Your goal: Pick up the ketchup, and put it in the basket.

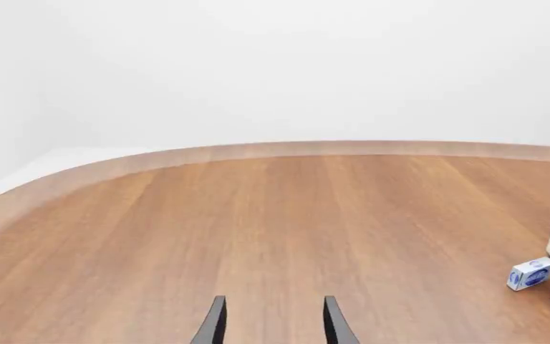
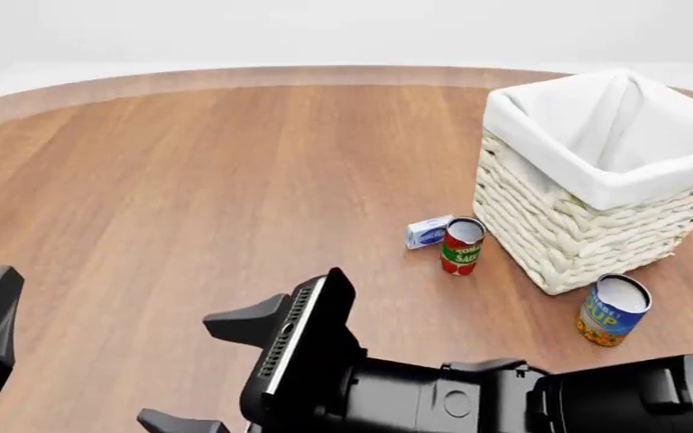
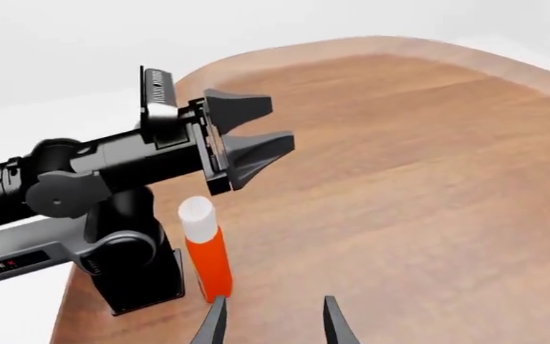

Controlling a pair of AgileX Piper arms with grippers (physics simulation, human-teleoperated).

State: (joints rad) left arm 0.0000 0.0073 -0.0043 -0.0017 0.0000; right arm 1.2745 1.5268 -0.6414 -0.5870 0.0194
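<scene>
Near edge: right gripper (image 3: pixel 270 322) spread, nothing between its fingers, swung across toward the left side — a reach for the ketchup (image 3: pixel 206 258), I judge. The ketchup stands upright on the table (image 2: pixel 178 180) beside the left arm's base (image 3: pixel 137 276), just ahead of the right fingertips; it is out of the front view. Left gripper (image 1: pixel 273 322) spread too, hanging over bare wood, likely parked clear of the reach.

Farther right: a tomato can (image 2: pixel 461 245) with a small blue box (image 2: pixel 428 232) beside it, a blue-orange can (image 2: pixel 613 309) — then the basket (image 2: pixel 563 225), unfilled.
</scene>
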